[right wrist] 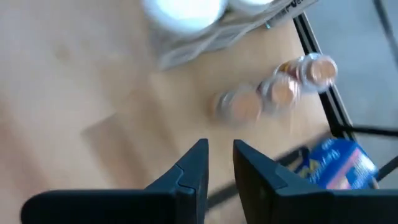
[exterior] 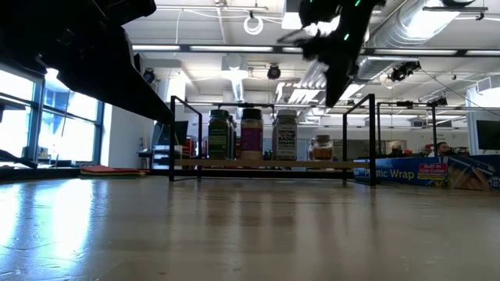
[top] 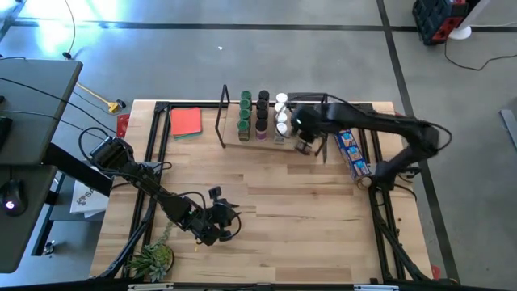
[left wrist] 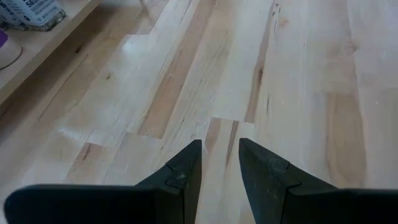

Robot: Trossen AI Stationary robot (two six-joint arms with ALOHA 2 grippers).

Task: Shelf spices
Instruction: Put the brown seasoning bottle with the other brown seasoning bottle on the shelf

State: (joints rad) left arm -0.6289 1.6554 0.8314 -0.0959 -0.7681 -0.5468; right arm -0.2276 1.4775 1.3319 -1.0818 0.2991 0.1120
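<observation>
Your left gripper [top: 222, 229] is hanging over the table [top: 323, 210] near its front edge, its fingers a small way apart and holding nothing. Your shelf [top: 271, 139] is sitting along the back edge with the spices [top: 262, 115] standing on it in rows. Your right gripper [top: 304, 145] is hovering at the shelf's right end, fingers nearly closed, empty.

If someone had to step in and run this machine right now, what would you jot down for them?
Left gripper: low over bare table near the front, narrowly open, holding nothing.
Right gripper: above the shelf's right end, fingers narrowly apart, nothing between them.
Spice jars: standing in rows on the shelf, green, black and white lids.
Blue wrap packet: lying right of the shelf.
Left: no loose jars visible on the table; check the clear-lidded jars by the right gripper.
</observation>
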